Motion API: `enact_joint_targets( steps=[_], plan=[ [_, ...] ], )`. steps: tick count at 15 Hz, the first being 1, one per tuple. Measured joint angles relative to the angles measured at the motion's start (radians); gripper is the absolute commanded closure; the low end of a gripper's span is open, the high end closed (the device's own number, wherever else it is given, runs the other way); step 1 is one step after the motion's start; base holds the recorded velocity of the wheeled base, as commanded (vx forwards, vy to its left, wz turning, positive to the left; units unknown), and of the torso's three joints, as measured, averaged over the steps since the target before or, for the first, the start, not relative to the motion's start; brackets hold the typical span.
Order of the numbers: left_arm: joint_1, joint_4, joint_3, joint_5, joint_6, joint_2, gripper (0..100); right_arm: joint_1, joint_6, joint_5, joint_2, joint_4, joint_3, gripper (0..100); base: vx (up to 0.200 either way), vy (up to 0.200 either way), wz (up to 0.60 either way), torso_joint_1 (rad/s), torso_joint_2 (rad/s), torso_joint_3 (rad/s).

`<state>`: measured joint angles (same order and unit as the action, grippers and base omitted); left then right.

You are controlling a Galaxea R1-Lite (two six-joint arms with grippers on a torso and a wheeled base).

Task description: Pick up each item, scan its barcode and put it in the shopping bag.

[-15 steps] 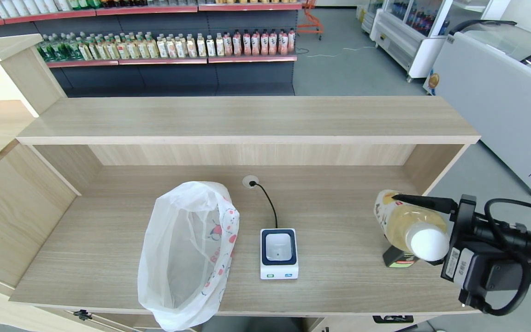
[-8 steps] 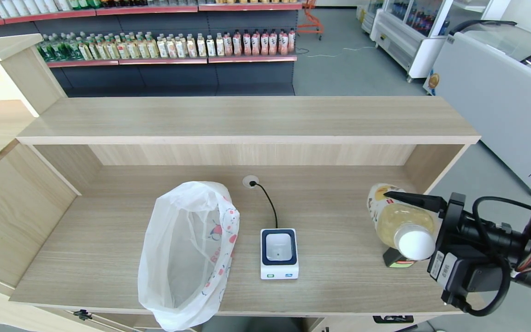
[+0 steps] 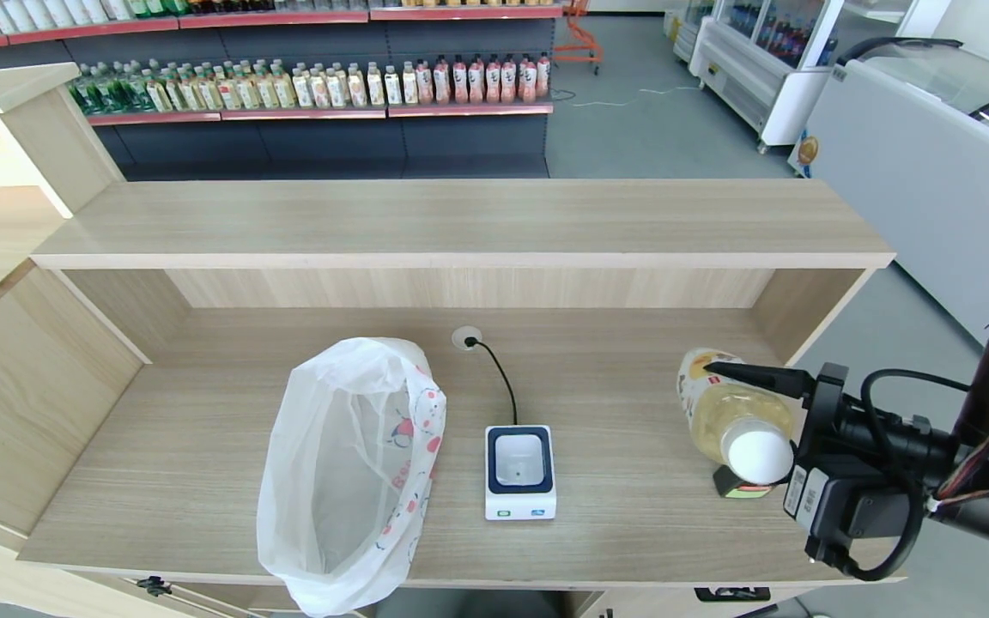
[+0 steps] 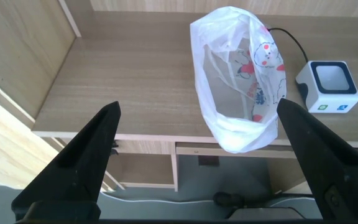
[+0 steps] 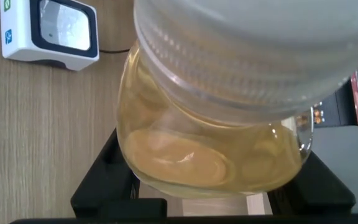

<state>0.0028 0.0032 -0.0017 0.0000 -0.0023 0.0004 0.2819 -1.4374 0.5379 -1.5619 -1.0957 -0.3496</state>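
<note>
The right tool is clenched on a drink bottle at the 3 o'clock end of the worktop. 1 finger lies over the top of the bottle's body and the other under it. The bottle lies on its side and appears lifted clear of the wood, its white cap pointing back toward the robot and its printed label at the far end. From the wrist camera, the bottle is seen cap-first, with pale yellow liquid filling most of it.

The scanner sits at the middle of the worktop, its window facing up and its black cable running toward 12 o'clock. The white shopping bag lies just beside it at 9 o'clock, its mouth open toward the robot. The left tool hangs released, fingers spread wide, above the worktop's near edge by the bag.

The bottle looks nearly full, so it is probably heavy for its size, and its clear plastic wall is likely smooth and slightly springy. A hold across the middle of the body, near the balance point, should keep it from swinging cap-down. A hard squeeze could dent it. The label must face the scanner window, so the fingers should not cover the barcode.
</note>
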Motion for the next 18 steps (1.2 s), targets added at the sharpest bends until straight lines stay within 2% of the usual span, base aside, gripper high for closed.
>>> enact_joint_targets(
  steps=[5, 9, 13, 18],
  plan=[
    [0.0, 0.0, 0.0, 0.0, 0.0, 0.0, 0, 0.009, 0.008, 0.007, -0.076, -0.14, -0.011, 100, 0.0, 0.2, 0.0, 0.004, 0.01, 0.001],
    [0.0, 0.0, 0.0, 0.0, 0.001, 0.0, 0, 0.015, 0.047, 0.029, -0.129, -0.158, -0.012, 100, 0.0, 0.2, 0.0, 0.005, 0.0, 0.004],
    [0.0, 0.0, 0.0, 0.0, 0.0, 0.0, 0, -0.014, 0.191, 0.063, -0.152, -0.161, 0.0, 100, 0.0, 0.0, 0.0, 0.0, 0.0, 0.0],
    [0.0, 0.0, 0.0, 0.0, 0.0, 0.0, 0, -0.092, 0.262, 0.114, -0.246, -0.198, -0.032, 100, 0.0, 0.0, 0.0, 0.0, 0.0, 0.0]
  ],
)
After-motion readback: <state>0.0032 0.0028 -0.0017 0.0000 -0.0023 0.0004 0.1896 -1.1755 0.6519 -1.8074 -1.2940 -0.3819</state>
